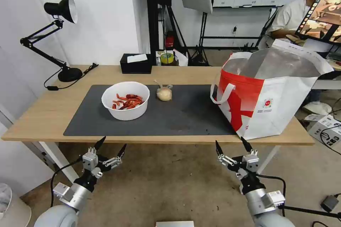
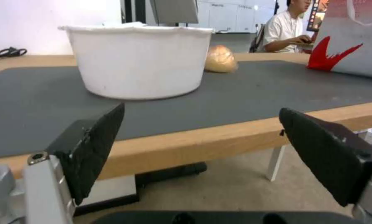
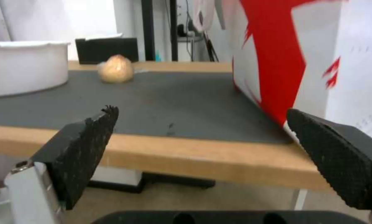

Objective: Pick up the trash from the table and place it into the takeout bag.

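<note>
— Where's the trash?
— I see the bowl (image 1: 125, 100) and, I think, a small bag (image 1: 164, 94) on the mat (image 1: 184, 113), beyond the table (image 1: 42, 113) edge.
— Grippers?
— Left gripper (image 1: 111, 147), right gripper (image 1: 231, 145) — both spread wide, in front of the edge; takeout bag (image 1: 270, 95) right.

Both arms are held in front of the table (image 1: 46, 113), slightly above the height of its near edge and clear of it. Left gripper (image 1: 111, 146) sits in front of the table's left half, fingers spread wide, holding nothing. Right gripper (image 1: 231, 145) sits in front of the table's right half, fingers likewise spread wide, holding nothing. Both wrists point toward the edge.
</note>
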Robot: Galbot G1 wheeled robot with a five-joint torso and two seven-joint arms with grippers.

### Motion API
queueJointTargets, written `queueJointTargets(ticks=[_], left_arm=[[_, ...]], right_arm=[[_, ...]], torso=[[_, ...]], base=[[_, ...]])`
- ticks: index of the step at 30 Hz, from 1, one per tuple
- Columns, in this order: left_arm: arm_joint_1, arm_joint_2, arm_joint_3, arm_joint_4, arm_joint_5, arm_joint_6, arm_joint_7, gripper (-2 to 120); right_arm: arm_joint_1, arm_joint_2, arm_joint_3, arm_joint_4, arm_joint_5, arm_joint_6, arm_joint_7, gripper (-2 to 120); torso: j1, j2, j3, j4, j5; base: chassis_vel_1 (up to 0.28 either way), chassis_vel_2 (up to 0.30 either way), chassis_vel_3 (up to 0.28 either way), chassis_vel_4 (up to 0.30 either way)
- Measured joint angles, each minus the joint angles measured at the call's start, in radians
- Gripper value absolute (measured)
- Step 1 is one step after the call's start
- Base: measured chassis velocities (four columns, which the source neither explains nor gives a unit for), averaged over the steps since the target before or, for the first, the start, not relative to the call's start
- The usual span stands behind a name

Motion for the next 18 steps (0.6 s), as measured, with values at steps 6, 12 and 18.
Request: queueJointTargets(ticks=[6, 12, 18], left_arm=[[0.011, -0.004, -0.001, 0.004, -0.005, -0.006, 0.002, 100], [0.011, -0.004, -0.001, 0.003, -0.008, -0.006, 0.003, 100], [0.016, -0.004, -0.004, 0.003, -0.008, -0.006, 0.004, 100]], right_arm=[[0.025, 0.005, -0.031, -0.014, -0.004, -0.004, 0.000, 100], [0.029, 0.011, -0.046, -0.017, -0.013, -0.007, 0.001, 100], [0.034, 0.010, -0.048, -0.021, -0.013, -0.010, 0.001, 100]], torso=[[0.000, 0.000, 0.000, 0.0002, 0.0000], [0.000, 0.000, 0.000, 0.0001, 0.0000], [0.000, 0.000, 0.000, 0.0000, 0.0000]], base=[[0.000, 0.000, 0.000, 0.000], [0.000, 0.000, 0.000, 0.000], [0.000, 0.000, 0.000, 0.000]])
